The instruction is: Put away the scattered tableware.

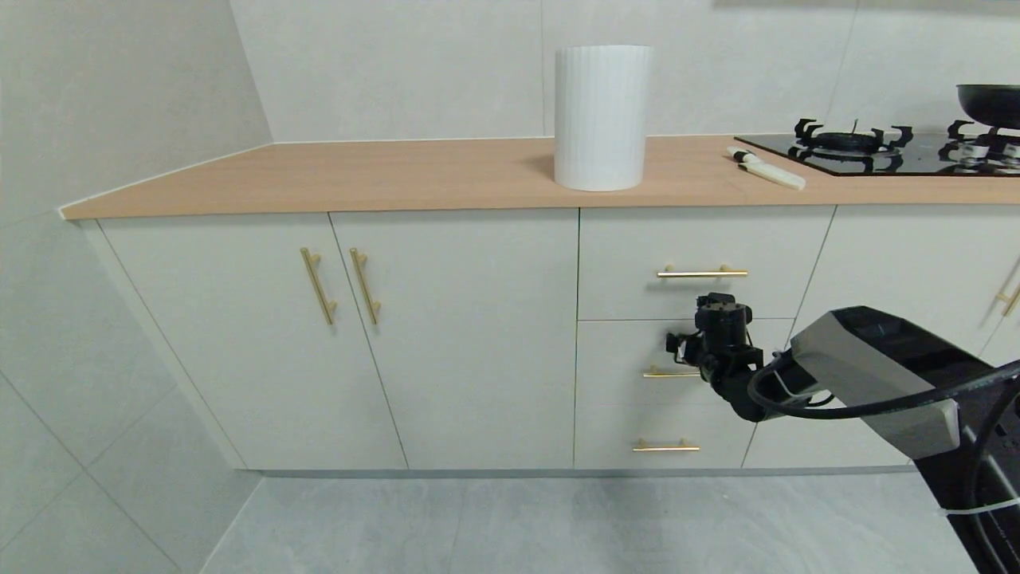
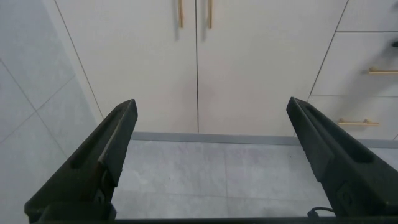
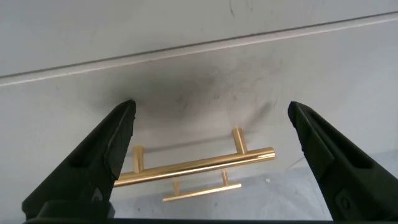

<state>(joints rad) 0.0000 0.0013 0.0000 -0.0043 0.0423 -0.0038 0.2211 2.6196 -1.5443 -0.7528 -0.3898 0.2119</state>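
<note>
Right gripper [image 3: 211, 111], jaws spread wide and holding nothing, faces the middle drawer's brass handle [image 3: 196, 167], close ahead of it. Well above it on the bench [image 1: 398, 171] lies a white knife [image 1: 765, 167], with a ribbed white canister [image 1: 602, 115] up to its left. Left gripper [image 2: 211, 104], likewise released, hangs over the floor [image 2: 205, 168] before the cabinet doors [image 2: 261, 62].

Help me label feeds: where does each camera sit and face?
Head view: on the head, looking forward-down at white cabinets under a wooden countertop; right gripper shows.
Left wrist view: facing cabinet doors and grey floor; open left gripper.
Right wrist view: close on the middle drawer's brass bar handle; gripper open.
Shared: head and right wrist show that handle.
</note>
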